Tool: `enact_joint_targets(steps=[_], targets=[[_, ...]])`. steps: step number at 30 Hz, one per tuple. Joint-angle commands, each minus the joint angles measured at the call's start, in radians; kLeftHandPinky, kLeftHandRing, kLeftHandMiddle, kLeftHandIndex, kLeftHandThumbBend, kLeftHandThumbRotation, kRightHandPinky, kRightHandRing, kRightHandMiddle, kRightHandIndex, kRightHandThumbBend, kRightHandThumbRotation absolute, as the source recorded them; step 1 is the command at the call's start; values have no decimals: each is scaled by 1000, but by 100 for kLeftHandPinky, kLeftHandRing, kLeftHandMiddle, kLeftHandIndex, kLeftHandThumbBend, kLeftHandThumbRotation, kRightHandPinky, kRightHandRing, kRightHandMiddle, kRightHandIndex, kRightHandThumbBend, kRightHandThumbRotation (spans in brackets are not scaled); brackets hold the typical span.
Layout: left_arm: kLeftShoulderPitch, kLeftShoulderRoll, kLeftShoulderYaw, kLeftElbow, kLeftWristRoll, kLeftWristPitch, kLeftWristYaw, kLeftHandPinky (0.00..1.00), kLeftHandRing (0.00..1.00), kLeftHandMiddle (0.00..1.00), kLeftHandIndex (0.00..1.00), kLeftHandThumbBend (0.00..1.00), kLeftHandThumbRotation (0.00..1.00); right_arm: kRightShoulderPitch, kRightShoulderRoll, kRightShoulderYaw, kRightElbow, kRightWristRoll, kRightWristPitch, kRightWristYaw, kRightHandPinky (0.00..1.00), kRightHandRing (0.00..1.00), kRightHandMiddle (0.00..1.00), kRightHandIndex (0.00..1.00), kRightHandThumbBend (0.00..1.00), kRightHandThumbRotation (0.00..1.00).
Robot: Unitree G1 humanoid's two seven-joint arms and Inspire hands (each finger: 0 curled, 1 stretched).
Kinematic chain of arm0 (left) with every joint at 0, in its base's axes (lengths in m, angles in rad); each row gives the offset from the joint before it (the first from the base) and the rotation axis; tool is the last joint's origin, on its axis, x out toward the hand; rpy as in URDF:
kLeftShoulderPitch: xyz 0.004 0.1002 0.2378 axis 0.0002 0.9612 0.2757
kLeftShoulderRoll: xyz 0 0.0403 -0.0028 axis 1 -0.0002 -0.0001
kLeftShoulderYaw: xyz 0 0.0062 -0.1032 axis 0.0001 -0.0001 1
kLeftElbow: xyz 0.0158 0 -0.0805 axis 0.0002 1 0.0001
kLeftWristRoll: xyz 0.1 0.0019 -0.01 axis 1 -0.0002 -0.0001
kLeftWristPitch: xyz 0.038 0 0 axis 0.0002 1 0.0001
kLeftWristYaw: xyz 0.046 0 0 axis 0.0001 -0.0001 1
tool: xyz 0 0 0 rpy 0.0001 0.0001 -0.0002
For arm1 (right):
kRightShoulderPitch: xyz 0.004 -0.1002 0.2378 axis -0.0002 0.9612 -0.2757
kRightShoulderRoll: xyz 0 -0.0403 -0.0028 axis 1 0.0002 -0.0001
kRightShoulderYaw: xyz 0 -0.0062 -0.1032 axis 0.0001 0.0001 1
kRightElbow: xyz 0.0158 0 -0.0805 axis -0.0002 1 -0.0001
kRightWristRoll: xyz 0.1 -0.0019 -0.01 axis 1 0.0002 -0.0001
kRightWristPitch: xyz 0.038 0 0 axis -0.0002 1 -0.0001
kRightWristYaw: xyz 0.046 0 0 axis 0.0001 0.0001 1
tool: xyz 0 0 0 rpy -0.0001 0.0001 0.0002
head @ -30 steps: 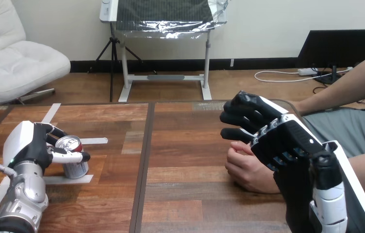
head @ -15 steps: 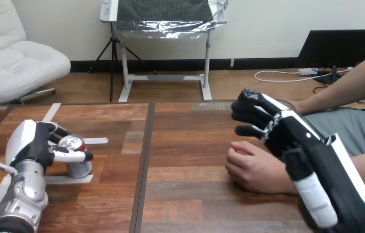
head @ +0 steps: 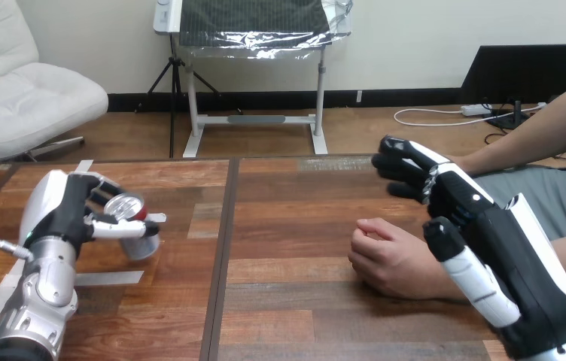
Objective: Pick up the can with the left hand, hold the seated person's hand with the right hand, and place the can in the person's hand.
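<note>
Gripping is seen at the table's left: the can [head: 135, 226] is clasped by the left hand [head: 65, 214], fingers and thumb curled round it, and is held tilted (its top turned toward the camera) over the wooden table [head: 295, 226], near a strip of pale tape [head: 111, 277]. The person's hand [head: 389, 259] is rested on the table at the right, loosely closed. The right hand [head: 491, 237] is held just beside it, fingers relaxed and holding nothing; whether the two touch cannot be told.
</note>
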Motion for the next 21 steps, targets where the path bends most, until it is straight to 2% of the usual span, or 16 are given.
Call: enact_joint_targets(steps=[1, 4, 12, 18, 21], targets=[[8, 36, 24, -231, -19, -6, -42, 31, 35, 40, 46, 74, 0, -136, -44, -51, 94, -37, -31, -14, 89, 90, 90, 89, 71, 89], [33, 39, 29, -305, -22, 17, -64, 31, 34, 40, 46, 75, 0, -160, -60, -62, 117, -55, -18, -22, 89, 91, 90, 89, 74, 88], [88, 43, 45, -476, -26, 75, -119, 29, 33, 39, 46, 75, 0, -225, -102, -84, 199, -88, -27, -28, 87, 91, 91, 89, 81, 85], [127, 52, 53, -612, -20, 112, -163, 28, 32, 39, 45, 76, 0, -268, -140, -95, 256, -127, -31, -35, 84, 90, 91, 90, 85, 84], [148, 61, 56, -687, -17, 116, -188, 28, 32, 39, 45, 76, 0, -294, -175, -100, 284, -164, -23, -36, 82, 89, 91, 91, 86, 84]])
